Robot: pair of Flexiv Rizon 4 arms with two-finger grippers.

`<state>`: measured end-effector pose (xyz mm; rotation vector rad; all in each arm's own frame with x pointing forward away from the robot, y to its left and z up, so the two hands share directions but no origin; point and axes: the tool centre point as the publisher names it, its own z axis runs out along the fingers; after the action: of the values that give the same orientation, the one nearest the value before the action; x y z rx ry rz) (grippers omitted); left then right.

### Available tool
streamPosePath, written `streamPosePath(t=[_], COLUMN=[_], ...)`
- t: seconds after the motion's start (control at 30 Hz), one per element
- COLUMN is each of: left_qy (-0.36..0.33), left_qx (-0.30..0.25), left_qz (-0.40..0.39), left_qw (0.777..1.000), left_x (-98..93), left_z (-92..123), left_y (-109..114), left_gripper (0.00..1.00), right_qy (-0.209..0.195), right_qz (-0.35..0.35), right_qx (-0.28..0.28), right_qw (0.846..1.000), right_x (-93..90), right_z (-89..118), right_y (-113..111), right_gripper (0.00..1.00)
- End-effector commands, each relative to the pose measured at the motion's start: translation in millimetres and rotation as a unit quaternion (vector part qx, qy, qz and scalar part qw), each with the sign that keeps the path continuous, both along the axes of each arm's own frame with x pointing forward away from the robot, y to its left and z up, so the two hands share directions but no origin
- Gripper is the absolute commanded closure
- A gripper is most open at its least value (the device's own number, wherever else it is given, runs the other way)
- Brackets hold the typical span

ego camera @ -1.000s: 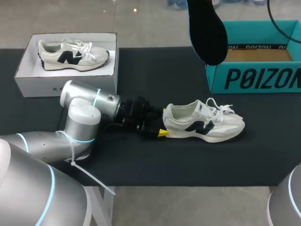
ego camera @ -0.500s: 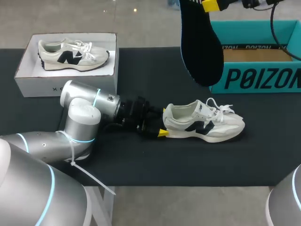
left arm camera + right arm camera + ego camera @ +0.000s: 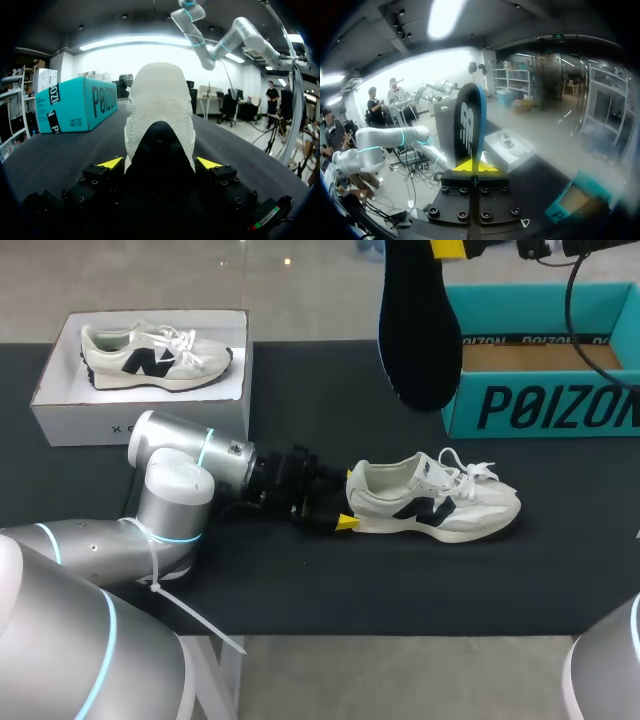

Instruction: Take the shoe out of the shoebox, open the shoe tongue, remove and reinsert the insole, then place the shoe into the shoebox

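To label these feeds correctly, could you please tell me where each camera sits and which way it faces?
Head: above, behind robot, looking down on table; left arm shows.
Left wrist: on that wrist, facing shoe heel in left end effector.
Right wrist: up high, facing insole in right end effector.
Shared: head and left wrist show shoe, teal box.

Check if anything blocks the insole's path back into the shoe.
Nothing visible. The insole hangs in the right tool above the table; the shoe lies below, its opening uncovered. The left tool grips only the heel.
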<state>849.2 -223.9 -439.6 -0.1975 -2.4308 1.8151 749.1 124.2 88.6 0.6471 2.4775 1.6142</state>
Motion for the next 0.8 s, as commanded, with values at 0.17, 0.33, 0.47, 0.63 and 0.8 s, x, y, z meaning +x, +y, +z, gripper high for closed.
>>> streamPosePath(t=[0.17,0.33,0.47,0.63,0.8], left_qy=[0.0,0.0,0.0,0.0,0.0], left_qx=[0.0,0.0,0.0,0.0,0.0], left_qz=[0.0,0.0,0.0,0.0,0.0], left_qw=[1.0,1.0,1.0,1.0,1.0], left_x=[1.0,1.0,1.0,1.0,1.0], left_z=[-4.4,-4.4,-4.4,-4.4,-4.4], left_y=[-0.8,-0.8,-0.8,-0.8,-0.8], left_gripper=[1.0,1.0,1.0,1.0,1.0], right_qy=[0.007,0.009,0.02,0.037,0.044], right_qz=[0.016,0.021,0.029,0.04,0.042], right_qx=[-0.005,-0.008,-0.005,-0.005,-0.008], right_qw=[1.0,1.0,0.999,0.998,0.998], right_x=[18.6,23.8,26.5,25.1,21.2], right_z=[5.3,9.2,8.6,6.6,8.6], right_y=[-1.2,-4.7,-5.3,-8.1,-6.4], right_gripper=[1.0,1.0,1.0,1.0,1.0])
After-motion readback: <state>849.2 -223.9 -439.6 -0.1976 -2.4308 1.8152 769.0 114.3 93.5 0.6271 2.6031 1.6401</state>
